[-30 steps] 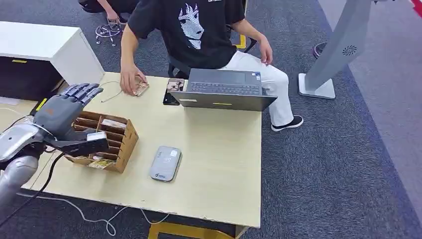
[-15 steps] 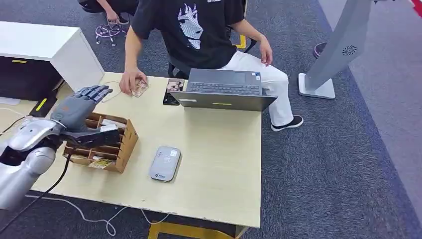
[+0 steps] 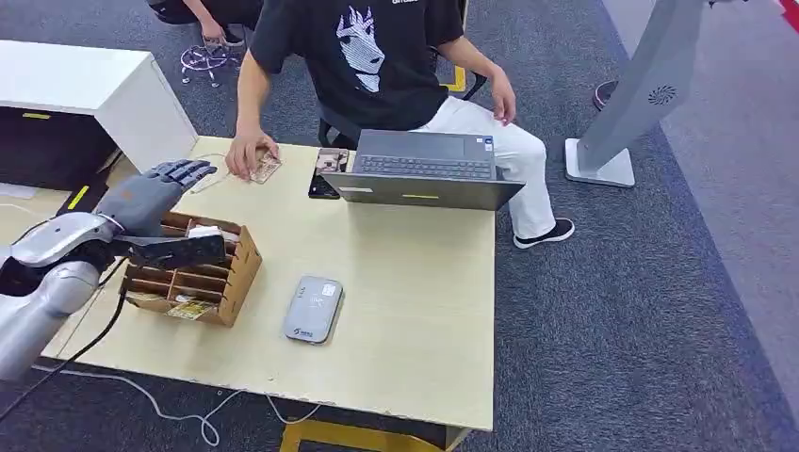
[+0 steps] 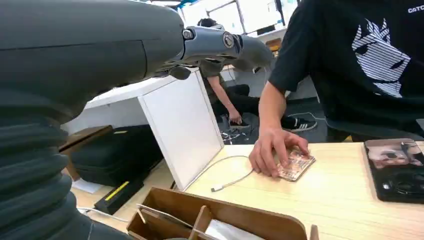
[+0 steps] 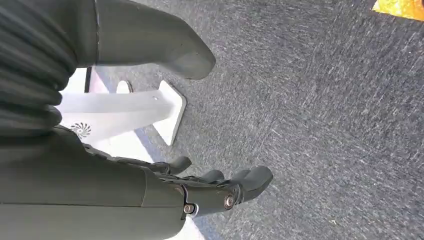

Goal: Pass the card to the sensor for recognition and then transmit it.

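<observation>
The left hand (image 3: 151, 202) hovers over the far-left part of the wooden card organizer (image 3: 240, 273), fingers spread and holding nothing, the black wrist-camera mount stretched across the top compartments. A white card (image 3: 202, 231) stands in the compartment just beneath and slightly to the right of the palm, its long axis along the divider rows; I judge the next move to be a short drop onto it. The grey card reader (image 3: 313, 308) lies flat beside the organizer, on its right. The right hand (image 5: 200, 185) hangs over carpet with fingers loosely apart, holding nothing, so the left is far nearer. Counted: 1 organizer, 1 reader, 1 laptop (image 3: 424, 169), 2 people; cards inside are too unclear to count.
</observation>
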Controlling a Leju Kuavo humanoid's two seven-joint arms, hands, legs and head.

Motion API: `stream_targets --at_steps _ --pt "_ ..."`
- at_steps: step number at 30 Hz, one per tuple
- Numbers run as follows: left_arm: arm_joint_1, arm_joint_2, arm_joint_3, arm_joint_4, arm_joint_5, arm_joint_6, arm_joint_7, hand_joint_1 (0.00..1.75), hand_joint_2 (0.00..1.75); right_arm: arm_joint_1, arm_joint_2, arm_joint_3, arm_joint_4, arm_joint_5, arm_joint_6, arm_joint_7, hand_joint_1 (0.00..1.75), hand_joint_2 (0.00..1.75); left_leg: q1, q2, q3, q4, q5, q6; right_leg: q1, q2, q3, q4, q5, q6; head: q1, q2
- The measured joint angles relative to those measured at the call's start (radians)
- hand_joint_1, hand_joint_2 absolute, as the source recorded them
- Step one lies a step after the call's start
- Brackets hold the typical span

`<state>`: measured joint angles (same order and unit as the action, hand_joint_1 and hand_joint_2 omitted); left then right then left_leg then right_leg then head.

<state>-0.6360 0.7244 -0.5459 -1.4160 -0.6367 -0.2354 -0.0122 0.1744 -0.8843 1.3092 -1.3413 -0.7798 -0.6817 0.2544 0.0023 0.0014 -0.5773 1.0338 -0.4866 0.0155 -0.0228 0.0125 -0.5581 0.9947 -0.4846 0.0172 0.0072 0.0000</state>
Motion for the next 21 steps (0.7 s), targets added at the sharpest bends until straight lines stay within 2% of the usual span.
stream_targets --at_steps 4,8,16,21 --pt "-0.025 0.027 -0.017 0.001 0.036 -0.040 0.001 0.00 1.75 -0.021 -0.002 0.026 0.005 -0.002 0.000 -0.005 0.00 1.75 0.000 0.000 0.000 0.000 0.000 0.000 0.000 0.000 0.000 0.000 0.000 0.000 0.000 0.000" --pt "-0.064 0.060 -0.043 0.001 0.075 -0.113 0.012 0.00 1.75 -0.046 -0.004 0.053 0.011 -0.003 0.000 -0.007 0.00 1.75 0.000 0.000 0.000 0.000 0.000 0.000 0.000 0.001 0.000 0.000 0.000 0.000 0.000 0.000" --pt "-0.100 0.093 -0.072 0.001 0.084 -0.133 0.015 0.00 1.75 -0.065 -0.009 0.076 0.019 -0.003 0.000 -0.008 0.00 1.75 0.000 0.000 0.000 0.000 0.000 0.000 0.000 0.000 0.000 0.000 0.000 0.000 0.000 0.000" --pt "-0.136 0.128 -0.106 -0.003 0.152 -0.209 0.021 0.00 1.75 -0.083 -0.010 0.095 0.026 -0.018 0.000 -0.020 0.00 1.75 0.000 0.001 0.000 0.000 0.000 0.000 0.000 0.001 0.000 0.000 0.000 0.000 0.000 0.000"
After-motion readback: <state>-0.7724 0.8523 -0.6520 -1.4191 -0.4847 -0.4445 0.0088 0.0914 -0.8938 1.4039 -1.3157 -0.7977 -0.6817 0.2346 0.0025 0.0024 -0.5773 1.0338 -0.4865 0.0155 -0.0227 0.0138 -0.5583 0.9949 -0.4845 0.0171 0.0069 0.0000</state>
